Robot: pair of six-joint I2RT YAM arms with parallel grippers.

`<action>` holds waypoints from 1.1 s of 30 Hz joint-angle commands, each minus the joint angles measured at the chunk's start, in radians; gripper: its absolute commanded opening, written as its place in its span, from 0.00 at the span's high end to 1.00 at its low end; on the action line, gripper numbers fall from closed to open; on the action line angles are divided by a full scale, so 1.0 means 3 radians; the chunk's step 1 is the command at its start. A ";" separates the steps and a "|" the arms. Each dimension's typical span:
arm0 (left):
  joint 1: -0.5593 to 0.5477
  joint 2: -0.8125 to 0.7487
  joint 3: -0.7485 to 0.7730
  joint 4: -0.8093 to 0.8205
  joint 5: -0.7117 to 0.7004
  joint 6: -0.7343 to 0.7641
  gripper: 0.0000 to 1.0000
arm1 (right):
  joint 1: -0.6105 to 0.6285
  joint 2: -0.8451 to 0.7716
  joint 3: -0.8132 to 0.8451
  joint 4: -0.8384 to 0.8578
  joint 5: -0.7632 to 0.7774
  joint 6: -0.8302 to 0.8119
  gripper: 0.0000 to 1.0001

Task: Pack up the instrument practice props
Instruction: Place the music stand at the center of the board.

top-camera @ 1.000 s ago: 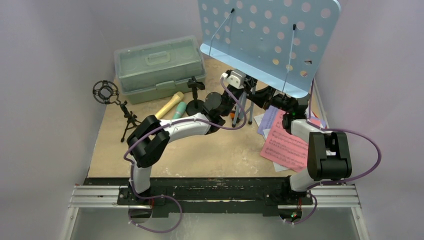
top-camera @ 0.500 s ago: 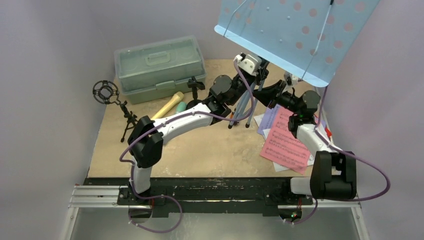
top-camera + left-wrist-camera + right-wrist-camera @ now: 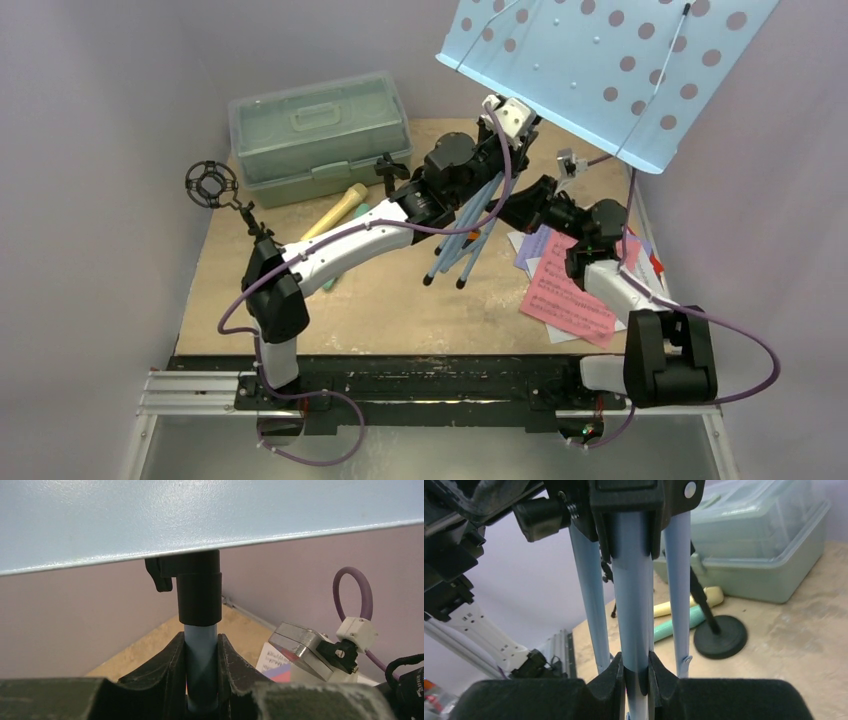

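Pinching the music rack's (image 3: 610,70) pale-blue centre tube (image 3: 201,662), the left gripper (image 3: 200,640) has its jaws closed just under the black collar (image 3: 200,597), with the perforated desk (image 3: 200,515) spreading right above them. The right gripper (image 3: 635,659) clamps the centre tube lower down, a folded leg (image 3: 591,580) on either side of its jaws. The rack is likely stiff but top-heavy. That broad desk will lever and twist on a smooth round tube, so holds close to the collar and the leg hub (image 3: 624,500) look soundest.

Music rack (image 3: 610,70) cropped by the frame edge at 1 o'clock. Teal microphone (image 3: 358,210) mostly hidden under left arm (image 3: 340,250). Red music sheet (image 3: 570,295) print unreadable.
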 commanded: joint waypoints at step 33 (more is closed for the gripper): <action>0.0461 0.1384 0.0270 -0.0478 0.0385 -0.0357 1.00 | 0.0428 0.1768 -0.0210 0.1307 0.1231 0.1296 1.00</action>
